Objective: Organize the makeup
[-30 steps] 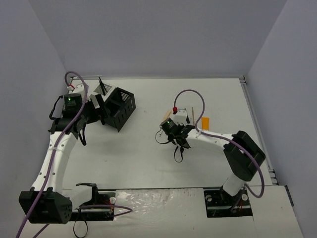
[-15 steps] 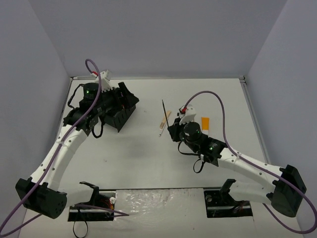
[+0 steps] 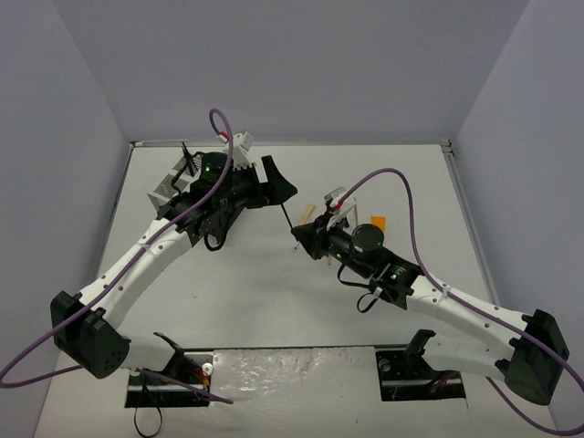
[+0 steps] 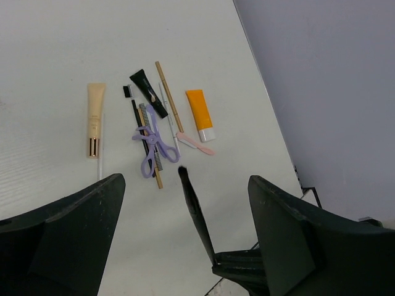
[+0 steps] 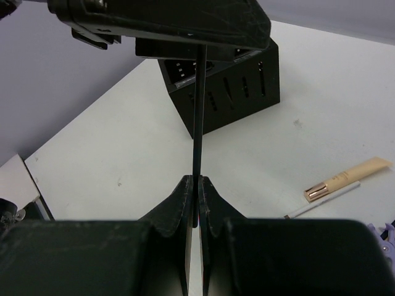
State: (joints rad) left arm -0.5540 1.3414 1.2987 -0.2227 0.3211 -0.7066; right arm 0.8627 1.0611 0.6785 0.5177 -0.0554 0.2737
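Note:
My right gripper [image 5: 198, 180] is shut on the lower end of a thin black brush [image 5: 199, 111] and holds it upright above the table. My left gripper [image 4: 185, 185] is open, its fingers [image 4: 68, 234] standing wide on either side of the brush [image 4: 194, 213] without touching it. In the top view the left gripper [image 3: 278, 187] meets the right gripper [image 3: 301, 239] at mid-table. The rest of the makeup lies on the table: a beige tube [image 4: 94, 119], lilac scissors [image 4: 153, 143], an orange tube [image 4: 200, 113], a black tube [image 4: 148, 102], a tan pencil [image 4: 168, 95].
A black mesh box [image 5: 222, 89] stands behind the brush. A white mesh box [image 3: 173, 182] sits at the back left with a dark brush sticking out. A white pencil [image 5: 321, 202] lies beside the beige tube [image 5: 345, 180].
My left arm has swung right, away from the black box, to the table's middle. My right arm has reached forward and carried the black brush up between the left fingers.

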